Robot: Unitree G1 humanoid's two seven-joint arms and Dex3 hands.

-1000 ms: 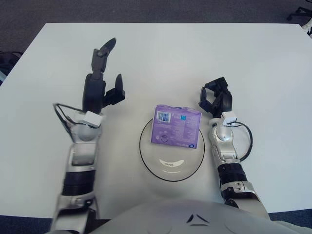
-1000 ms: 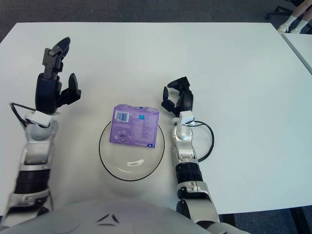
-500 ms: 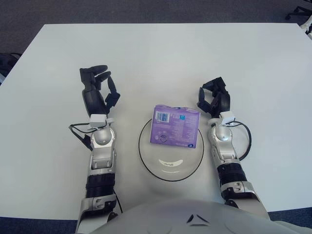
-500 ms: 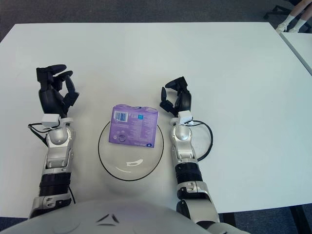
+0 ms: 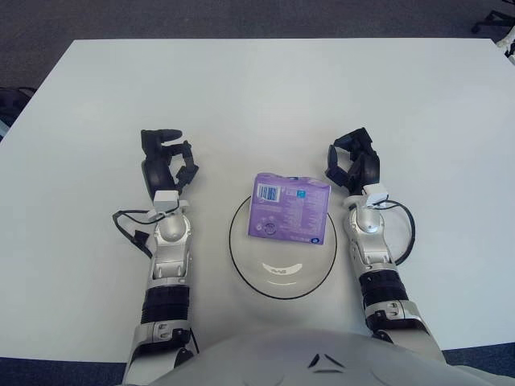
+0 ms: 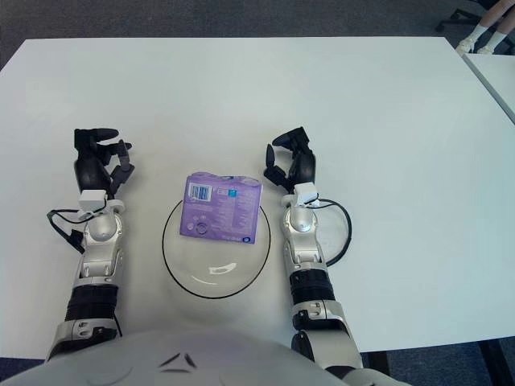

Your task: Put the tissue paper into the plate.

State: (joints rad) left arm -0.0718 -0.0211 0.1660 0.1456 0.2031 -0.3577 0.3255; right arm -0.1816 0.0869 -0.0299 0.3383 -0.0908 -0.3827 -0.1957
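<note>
A purple tissue pack (image 5: 290, 209) with a barcode label lies on the far part of a clear round plate (image 5: 261, 277) near the table's front edge; its far end sticks out over the rim. My left hand (image 5: 165, 165) rests on the table left of the plate, fingers curled, holding nothing. My right hand (image 5: 352, 165) rests just right of the pack, fingers curled, holding nothing. Neither hand touches the pack.
The white table (image 5: 265, 88) stretches far and to both sides. Dark carpet lies beyond its far edge. Black cables loop at both wrists. A second table edge (image 6: 499, 72) shows at the far right.
My left arm has drawn back toward me and swung in beside the plate, its raised fingers curling down. The right hand and the tissue pack have not moved.
</note>
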